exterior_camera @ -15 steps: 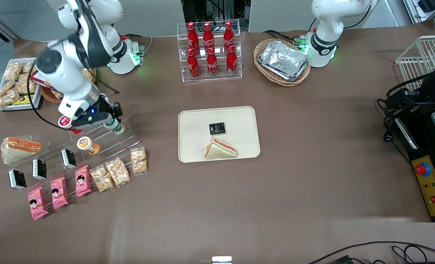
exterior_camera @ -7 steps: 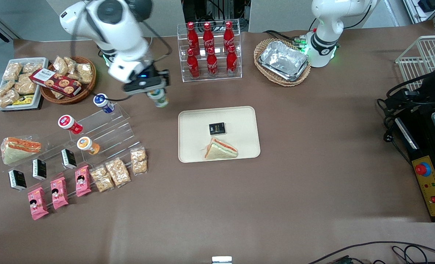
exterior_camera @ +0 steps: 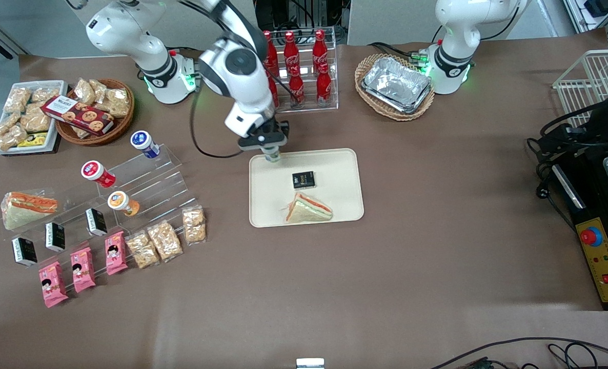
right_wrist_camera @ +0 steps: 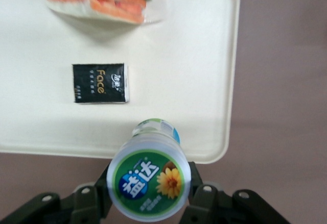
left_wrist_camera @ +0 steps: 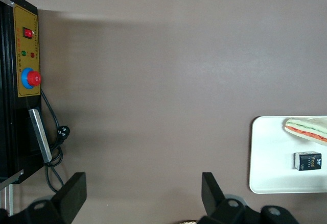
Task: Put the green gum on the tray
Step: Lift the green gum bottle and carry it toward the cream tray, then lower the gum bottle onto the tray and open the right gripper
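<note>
Because the green gum (right_wrist_camera: pixel 148 183) looks like a small, light, rigid canister with smooth, likely slippery walls, the gripper (right_wrist_camera: pixel 147 191) sensibly has its fingers clamped on its sides just below the lid, its base hanging over the tray (right_wrist_camera: pixel 204 55) rim.

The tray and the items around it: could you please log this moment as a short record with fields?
pincer: right arm's pincer above the tray's rim farthest from the front camera, shut on the green gum
green gum: held lid toward the wrist camera, not yet released
tray: cream, flat on the brown table
on tray: black packet, wrapped sandwich nearer the front camera
stand: blue-lidded canister, red-lidded canister, orange-lidded canister on acrylic steps
</note>
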`<act>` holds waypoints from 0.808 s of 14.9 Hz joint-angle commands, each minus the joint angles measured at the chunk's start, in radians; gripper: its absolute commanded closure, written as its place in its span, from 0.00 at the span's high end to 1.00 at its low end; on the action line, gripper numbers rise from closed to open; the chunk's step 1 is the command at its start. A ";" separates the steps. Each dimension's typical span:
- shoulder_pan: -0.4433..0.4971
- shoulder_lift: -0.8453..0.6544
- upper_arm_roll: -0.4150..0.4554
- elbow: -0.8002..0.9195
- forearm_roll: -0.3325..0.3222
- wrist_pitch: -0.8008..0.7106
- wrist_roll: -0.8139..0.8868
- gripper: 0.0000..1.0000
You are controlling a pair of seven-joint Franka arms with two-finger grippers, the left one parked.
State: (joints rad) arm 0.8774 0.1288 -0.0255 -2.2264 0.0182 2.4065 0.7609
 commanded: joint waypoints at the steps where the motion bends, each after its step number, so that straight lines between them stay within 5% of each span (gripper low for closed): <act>1: 0.009 0.139 -0.014 0.007 -0.004 0.155 0.032 0.01; 4: -0.008 0.187 -0.020 0.010 -0.006 0.177 0.017 0.04; 6: -0.017 0.199 -0.024 0.011 -0.006 0.174 0.017 0.25; 7: -0.020 0.209 -0.024 0.013 -0.006 0.169 0.015 0.47; 8: -0.021 0.212 -0.025 0.014 -0.006 0.166 0.021 0.99; 12: -0.095 0.094 -0.037 0.050 -0.004 0.085 -0.008 1.00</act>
State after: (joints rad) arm 0.8362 0.3184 -0.0591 -2.2127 0.0180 2.5657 0.7791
